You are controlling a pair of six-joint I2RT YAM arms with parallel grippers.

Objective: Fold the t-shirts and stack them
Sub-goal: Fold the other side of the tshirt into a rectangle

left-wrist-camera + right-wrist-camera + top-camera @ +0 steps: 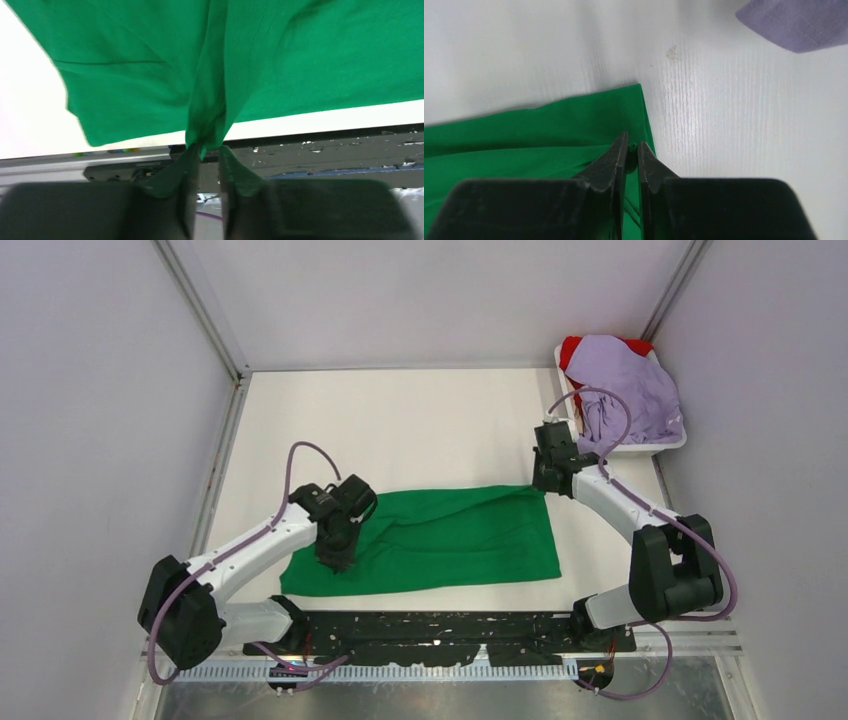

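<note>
Left end effector [207, 149]: narrow, pinched green t-shirt [300, 60].
Right end effector [632, 142]: nearly closed, grip unclear.
Needed: edges level, taut, before release.

White-and-black left arm [250, 550], matching right arm [625, 505], purple cables [297, 455] (looped), dark tapered pincer fingers [611, 160]

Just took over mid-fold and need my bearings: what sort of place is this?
Probably a lab test cell, not a home: plain grey panel walls with metal corner posts box in a white table, and two robot arms are bolted at its near edge.
</note>
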